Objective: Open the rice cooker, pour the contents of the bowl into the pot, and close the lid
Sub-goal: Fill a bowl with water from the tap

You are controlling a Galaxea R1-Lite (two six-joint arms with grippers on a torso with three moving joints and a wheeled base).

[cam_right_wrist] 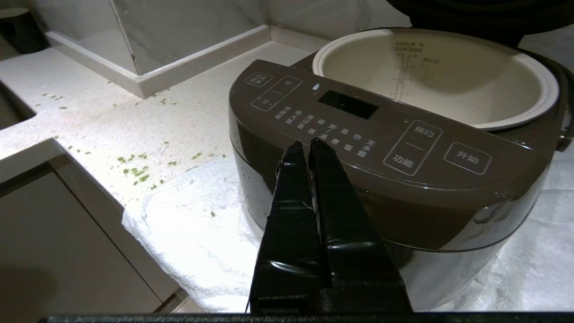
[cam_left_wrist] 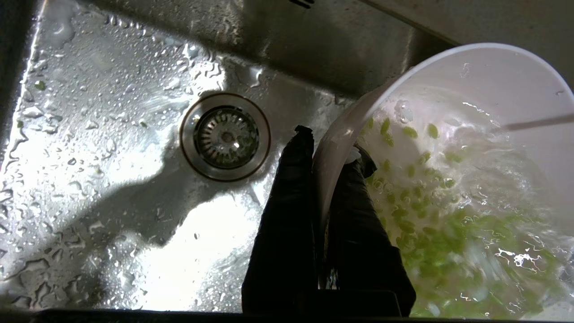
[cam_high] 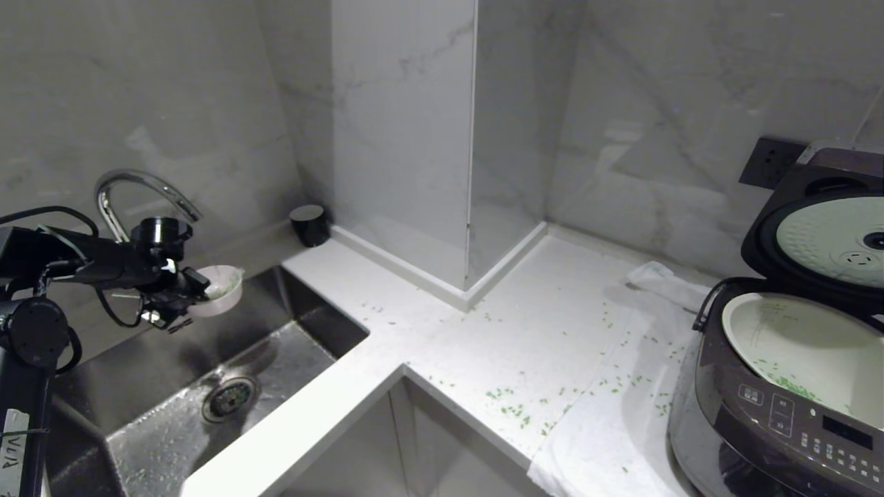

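The rice cooker (cam_right_wrist: 385,179) carries white Chinese labels on its brown front panel (cam_right_wrist: 358,134). At one end a boxed button reads 开始; the larger box beside it reads 预约 above a line and 功能 below. Below the dark display (cam_right_wrist: 347,104) run two rows of small characters; 煮饭 seems to be among them, the rest too small to read. Inside the pot (cam_right_wrist: 448,76), level marks and tiny printed captions are illegible.
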